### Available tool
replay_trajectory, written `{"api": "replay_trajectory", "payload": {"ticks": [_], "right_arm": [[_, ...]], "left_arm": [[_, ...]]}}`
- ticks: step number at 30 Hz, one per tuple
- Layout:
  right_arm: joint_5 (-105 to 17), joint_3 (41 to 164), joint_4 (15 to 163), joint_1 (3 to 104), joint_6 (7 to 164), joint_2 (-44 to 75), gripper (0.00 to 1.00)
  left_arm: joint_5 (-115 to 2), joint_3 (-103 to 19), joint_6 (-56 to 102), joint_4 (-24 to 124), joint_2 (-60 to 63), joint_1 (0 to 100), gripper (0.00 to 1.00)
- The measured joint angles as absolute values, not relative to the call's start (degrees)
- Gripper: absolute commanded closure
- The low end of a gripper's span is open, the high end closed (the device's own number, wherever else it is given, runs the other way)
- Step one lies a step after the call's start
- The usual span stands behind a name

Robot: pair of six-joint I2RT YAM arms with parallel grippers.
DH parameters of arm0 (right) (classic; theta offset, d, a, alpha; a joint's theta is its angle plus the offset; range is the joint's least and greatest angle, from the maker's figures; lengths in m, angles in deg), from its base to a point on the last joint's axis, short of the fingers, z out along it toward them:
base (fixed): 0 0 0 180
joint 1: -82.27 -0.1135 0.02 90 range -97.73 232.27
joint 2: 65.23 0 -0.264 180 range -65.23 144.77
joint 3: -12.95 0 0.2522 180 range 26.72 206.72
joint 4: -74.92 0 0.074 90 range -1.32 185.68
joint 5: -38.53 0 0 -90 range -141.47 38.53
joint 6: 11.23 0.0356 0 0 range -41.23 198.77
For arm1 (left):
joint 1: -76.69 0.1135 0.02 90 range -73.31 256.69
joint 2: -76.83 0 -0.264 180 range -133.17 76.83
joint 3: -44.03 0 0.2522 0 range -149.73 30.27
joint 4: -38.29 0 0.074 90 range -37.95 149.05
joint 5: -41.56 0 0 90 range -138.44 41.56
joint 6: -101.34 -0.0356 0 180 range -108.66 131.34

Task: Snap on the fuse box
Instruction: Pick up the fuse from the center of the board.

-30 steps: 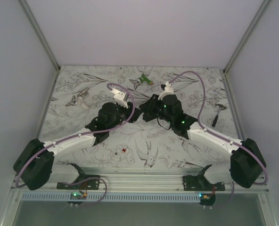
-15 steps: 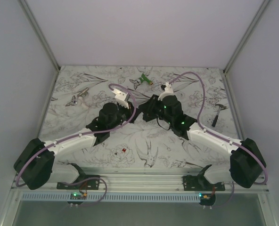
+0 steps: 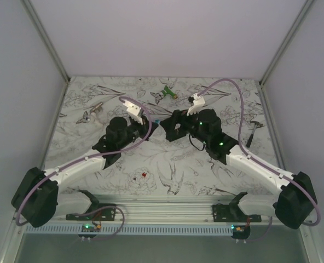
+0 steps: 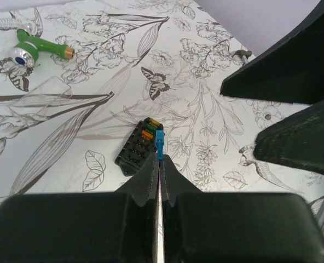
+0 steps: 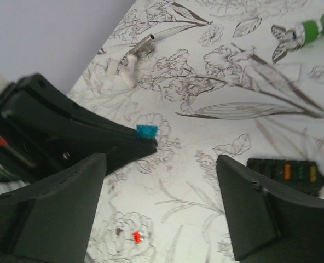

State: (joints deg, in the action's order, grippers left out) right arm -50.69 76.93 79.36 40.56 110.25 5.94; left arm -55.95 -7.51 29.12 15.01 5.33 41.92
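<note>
The fuse box (image 4: 142, 146) is a black oblong block lying flat on the flowered table, with orange and yellow fuses (image 5: 287, 171) seated in its slots. My left gripper (image 4: 160, 159) hangs well above the table, to the left of the fuse box, shut on a small blue fuse (image 4: 160, 141) that sticks out past the fingertips. My right gripper (image 5: 161, 164) faces the left one with its jaws wide open and nothing between them; the fuse box (image 5: 287, 175) lies beside its right finger. In the top view the blue fuse (image 3: 157, 121) shows between the two wrists, and the fuse box is partly hidden.
A green-and-white gadget (image 3: 165, 94) lies at the back of the table. A metal tool (image 3: 91, 113) sits at the left and a small hammer-like tool (image 3: 253, 131) at the right. A loose red fuse (image 3: 144, 175) lies near the front.
The left jaws have closed on the blue fuse and the right jaws have opened wide. The two wrists have drawn slightly apart, the left one shifting left.
</note>
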Motion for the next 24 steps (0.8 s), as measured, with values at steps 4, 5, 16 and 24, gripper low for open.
{"api": "replay_trajectory", "payload": {"ticks": [4,5,16,24], "right_arm": [[-48.3,77.3,81.2,41.3,101.7,3.8,0.0],[-47.9,77.3,81.7,41.3,99.8,3.1,0.0],[-35.3,80.6,86.8,48.4,86.8,1.5,0.0],[-18.3,82.8,89.1,51.6,81.2,3.6,0.12]], "left_arm": [[-60.5,-7.6,27.4,17.2,7.4,44.6,1.0],[-61.5,-7.7,26.8,18.2,7.9,45.0,1.0],[-73.9,-11.4,20.7,27.4,10.1,45.9,1.0],[-84.1,-15.4,19.0,30.9,9.7,46.3,1.0]]}}
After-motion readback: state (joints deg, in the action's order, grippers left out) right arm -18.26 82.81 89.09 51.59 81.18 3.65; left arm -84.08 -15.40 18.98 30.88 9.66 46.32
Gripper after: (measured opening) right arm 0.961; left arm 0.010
